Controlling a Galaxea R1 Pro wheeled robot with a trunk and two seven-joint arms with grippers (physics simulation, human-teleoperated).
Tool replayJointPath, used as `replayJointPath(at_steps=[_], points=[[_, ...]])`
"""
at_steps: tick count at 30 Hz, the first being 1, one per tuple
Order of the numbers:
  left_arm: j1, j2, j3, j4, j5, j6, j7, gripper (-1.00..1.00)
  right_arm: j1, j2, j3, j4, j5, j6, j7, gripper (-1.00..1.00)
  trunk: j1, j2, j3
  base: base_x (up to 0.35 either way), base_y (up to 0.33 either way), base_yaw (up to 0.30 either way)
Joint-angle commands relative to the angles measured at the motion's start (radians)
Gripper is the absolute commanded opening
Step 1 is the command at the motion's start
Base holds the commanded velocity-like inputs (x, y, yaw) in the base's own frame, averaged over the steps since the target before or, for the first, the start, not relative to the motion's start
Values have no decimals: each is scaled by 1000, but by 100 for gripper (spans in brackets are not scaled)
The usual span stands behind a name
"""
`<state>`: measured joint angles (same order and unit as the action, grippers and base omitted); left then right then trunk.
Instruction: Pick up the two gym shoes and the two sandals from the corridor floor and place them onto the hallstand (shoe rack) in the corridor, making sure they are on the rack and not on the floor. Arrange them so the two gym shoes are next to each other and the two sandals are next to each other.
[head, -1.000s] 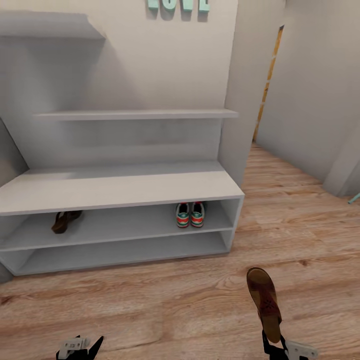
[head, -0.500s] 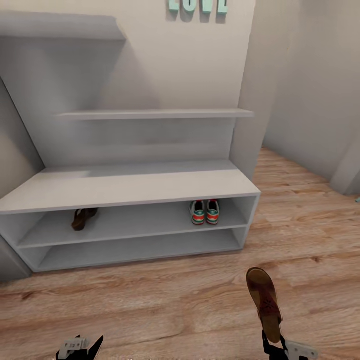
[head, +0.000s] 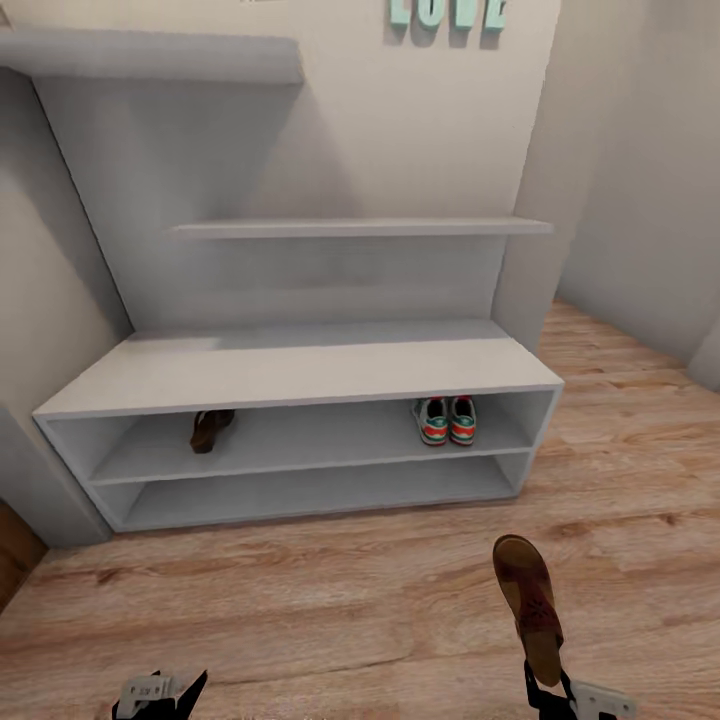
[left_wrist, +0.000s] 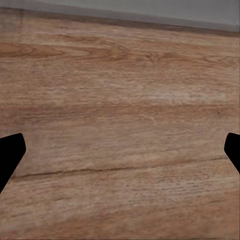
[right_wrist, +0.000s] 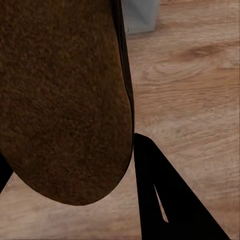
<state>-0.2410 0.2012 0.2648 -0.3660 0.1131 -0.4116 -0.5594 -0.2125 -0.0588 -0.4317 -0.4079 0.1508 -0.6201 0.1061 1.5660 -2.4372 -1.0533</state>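
Head view: pale-grey stepped hallstand (head: 300, 370) mid-frame. White, green-striped gym shoes (head: 446, 420) paired in upper slot, right side; one brown leather sandal (head: 210, 429) in same slot, left. Right end effector (head: 548, 690), lower right, clamped on heel of second brown sandal (head: 528, 605), toe up.

Left wrist view: left end effector (left_wrist: 120, 155) spread apart above wood-plank floor (left_wrist: 120, 100).

Right wrist view: dark sole (right_wrist: 60, 95) beside fingertip (right_wrist: 165, 200). Risk: thin heel grip may slip; sandal may be placed too far from mate.

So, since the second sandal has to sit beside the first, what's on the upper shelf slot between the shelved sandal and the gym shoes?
Nothing: in the head view, the slot between the shelved sandal and the gym shoes is bare shelf.
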Motion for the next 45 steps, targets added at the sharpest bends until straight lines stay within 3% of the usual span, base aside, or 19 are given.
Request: replayJointPath(at_steps=[1, 33, 45], points=[[-1, 0, 3, 2, 8, 2, -10, 100, -1, 1, -9, 0, 4, -3, 9, -100, 0, 0, -1, -5, 305, 231], [0, 0, 2, 2, 8, 2, -10, 100, -1, 0, -7, -4, 4, -3, 10, -100, 0, 0, -1, 0, 306, 8], [0, -3, 2, 2, 6, 2, -10, 100, -1, 1, -7, -5, 3, -4, 9, -100, 0, 0, -1, -15, 71, 171]])
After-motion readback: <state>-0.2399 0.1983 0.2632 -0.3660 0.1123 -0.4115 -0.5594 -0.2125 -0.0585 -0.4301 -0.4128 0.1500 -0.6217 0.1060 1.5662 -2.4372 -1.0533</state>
